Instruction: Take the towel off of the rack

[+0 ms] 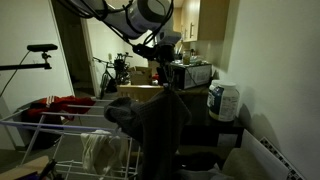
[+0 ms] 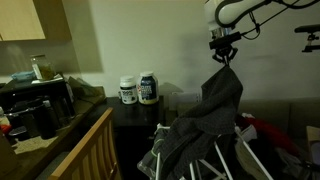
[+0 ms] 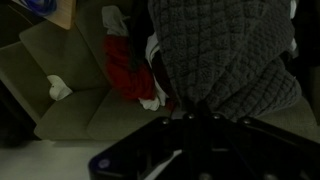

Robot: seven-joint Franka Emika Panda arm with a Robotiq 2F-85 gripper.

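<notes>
Jaws pinched shut on the top of the towel (image 2: 212,115), with almost no gap showing between them in both exterior views, and the charcoal cloth was drawn up into a narrow peak just under them. The arm (image 1: 130,15) reached in from above, and the jaws pointed down at a slant. From that peak the towel (image 1: 158,118) hung in thick, floppy folds and widened toward the bottom, where its lower part lay bunched against the top of the rack (image 2: 238,155); whether any of it was clear of the rods could not be told. In an exterior view the rack (image 1: 40,125) spread its pale wire rods to the side of the hanging cloth, and a whitish cloth (image 1: 100,150) drooped from them beside the towel. In the wrist view the quilted towel (image 3: 225,55) filled the upper part of the picture, close above the dark jaws, whose tips were too dim to make out there. Below lay a red fabric item (image 3: 125,65) on a couch (image 3: 45,60). Two white tubs (image 2: 138,89) stood on a dark counter (image 2: 135,112) near the rack.
</notes>
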